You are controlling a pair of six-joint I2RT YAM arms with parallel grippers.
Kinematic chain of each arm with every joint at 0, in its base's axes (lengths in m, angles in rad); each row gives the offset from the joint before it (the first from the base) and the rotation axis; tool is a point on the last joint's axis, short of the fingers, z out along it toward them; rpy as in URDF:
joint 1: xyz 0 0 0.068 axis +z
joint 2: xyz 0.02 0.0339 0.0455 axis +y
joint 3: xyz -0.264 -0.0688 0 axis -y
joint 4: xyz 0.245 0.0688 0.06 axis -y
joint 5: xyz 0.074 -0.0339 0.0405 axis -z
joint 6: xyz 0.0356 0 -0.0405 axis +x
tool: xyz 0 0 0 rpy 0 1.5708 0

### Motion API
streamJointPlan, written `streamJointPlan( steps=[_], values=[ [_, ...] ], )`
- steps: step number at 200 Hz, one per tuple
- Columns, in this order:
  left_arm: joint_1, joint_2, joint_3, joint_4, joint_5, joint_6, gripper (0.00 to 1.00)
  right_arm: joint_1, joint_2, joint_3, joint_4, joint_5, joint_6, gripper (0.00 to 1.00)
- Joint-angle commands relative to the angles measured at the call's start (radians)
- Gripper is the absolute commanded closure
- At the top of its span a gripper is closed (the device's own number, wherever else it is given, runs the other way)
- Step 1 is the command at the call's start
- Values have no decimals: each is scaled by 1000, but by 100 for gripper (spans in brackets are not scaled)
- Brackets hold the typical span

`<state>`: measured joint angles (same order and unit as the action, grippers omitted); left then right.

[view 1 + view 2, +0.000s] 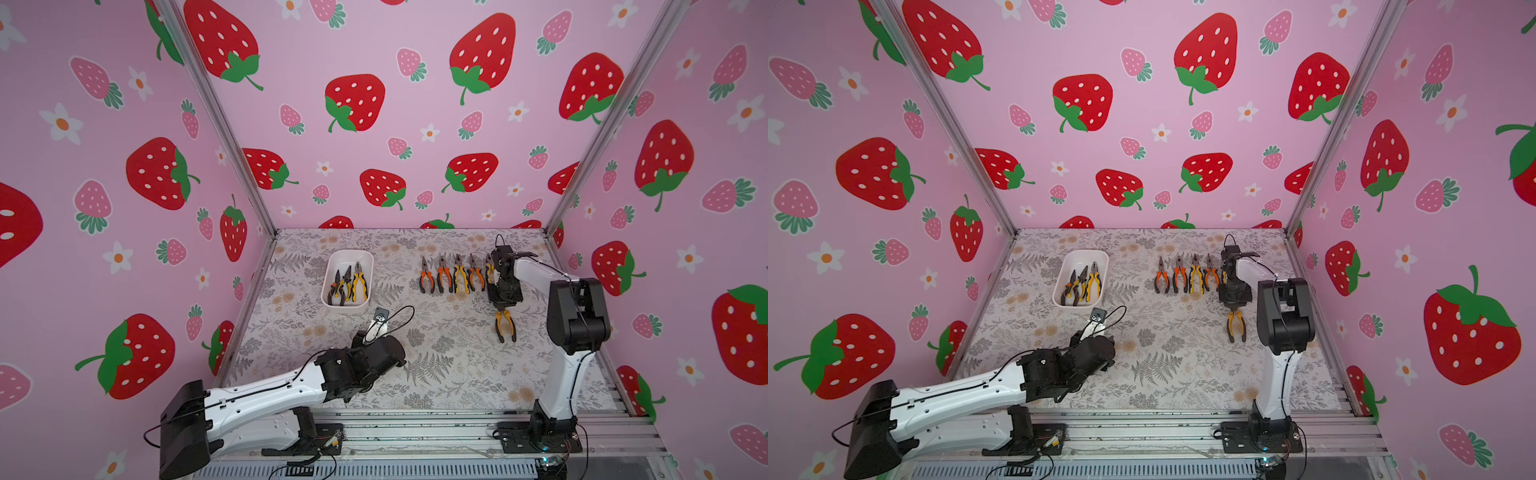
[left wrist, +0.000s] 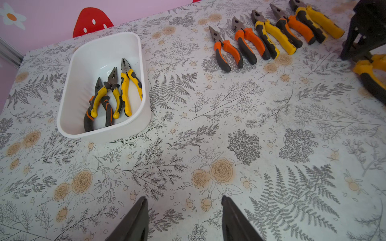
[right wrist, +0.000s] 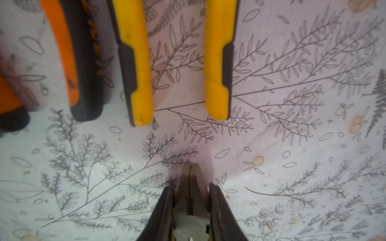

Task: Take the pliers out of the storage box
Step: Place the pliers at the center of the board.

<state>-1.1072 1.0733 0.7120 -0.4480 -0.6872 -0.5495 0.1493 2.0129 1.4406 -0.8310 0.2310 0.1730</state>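
The right gripper [image 3: 191,200] is pinched nearly closed on the dark metal head of one pair of pliers [image 1: 505,326]. Its yellow-orange and black handles trail back toward the near edge of the table [image 1: 436,374]. Its nose points at the yellow handle ends of the last pair in the row [image 1: 455,274] of five laid out toward the far side. Whether it already rests on the cloth I can't tell.

The left gripper [image 2: 184,210] stands about half open with nothing between its fingers. It is the nearer arm to the white box [image 2: 104,41], which sits just beyond it and a little to its left. Three pairs [image 2: 112,94] are in there, lying lengthwise with heads toward the far wall and handles toward the near end (two yellow-and-black on top, an orange-and-black one half under them). I'd guess the next reach goes straight ahead, fingers set across that long axis.
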Motion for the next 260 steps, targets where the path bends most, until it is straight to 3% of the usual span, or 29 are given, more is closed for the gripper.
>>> streamJointPlan(
  steps=[1, 83, 149, 174, 208, 232, 260],
  values=[
    [-3, -12, 37, -27, -2, 5, 43, -4, 17, 17, 10, -22, 20, 81],
    [-3, -12, 58, -41, -3, 12, 43, -5, 21, 30, 4, -29, 30, 69],
    [-3, -3, 77, -57, -5, 20, 43, -5, 8, 32, 4, -19, 39, 53],
    [-1, -14, 82, -63, -10, 23, 42, -5, -72, 27, 10, 13, 58, 51],
    [21, -14, 98, -78, -6, 50, 39, 17, -308, 15, 7, 80, 83, 49],
    [114, 3, 137, -114, 64, 69, 38, 98, -495, -71, 56, 34, 99, 49],
    [346, 11, 162, -118, 282, 72, 38, 224, -701, -306, 278, -141, 187, 49]
  ],
)
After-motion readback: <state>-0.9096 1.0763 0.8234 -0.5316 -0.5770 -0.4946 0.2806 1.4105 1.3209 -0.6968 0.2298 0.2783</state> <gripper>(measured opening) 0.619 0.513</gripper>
